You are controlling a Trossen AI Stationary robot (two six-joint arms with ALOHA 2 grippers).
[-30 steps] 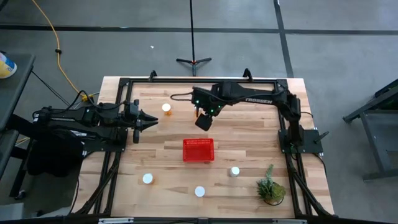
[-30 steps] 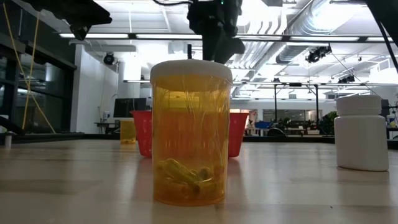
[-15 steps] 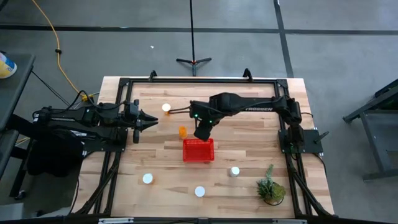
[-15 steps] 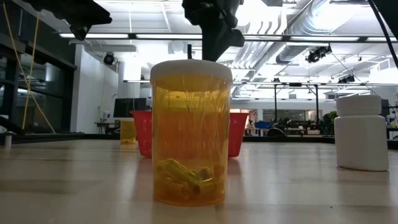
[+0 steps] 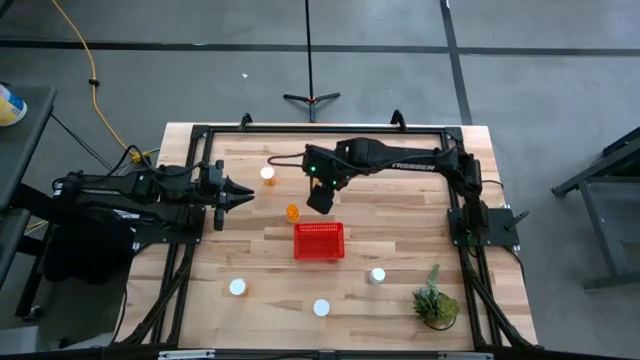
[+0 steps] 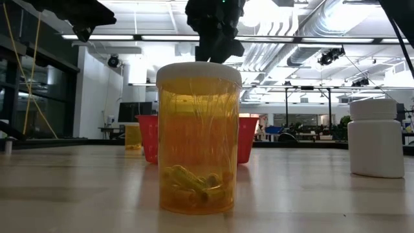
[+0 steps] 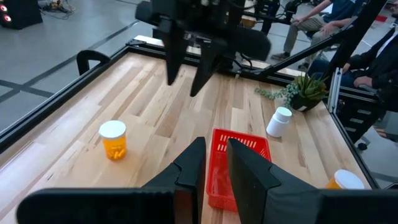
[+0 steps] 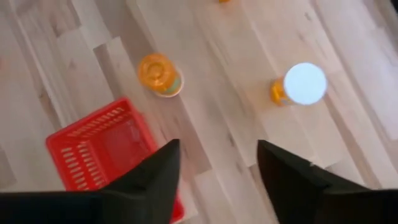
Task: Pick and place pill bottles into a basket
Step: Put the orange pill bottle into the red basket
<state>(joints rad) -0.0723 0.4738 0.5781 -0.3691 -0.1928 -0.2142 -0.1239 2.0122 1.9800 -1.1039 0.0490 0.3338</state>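
The right gripper (image 5: 320,197) hangs above the table with its jaws spread wide and empty. Just beneath and slightly to one side of them sits the red basket (image 8: 102,147), with one orange pill bottle (image 8: 159,75) close beside it. A white-capped bottle (image 8: 303,84) stands farther out. The left gripper (image 5: 240,193) waits well apart at the table's edge, jaws nearly closed, empty.
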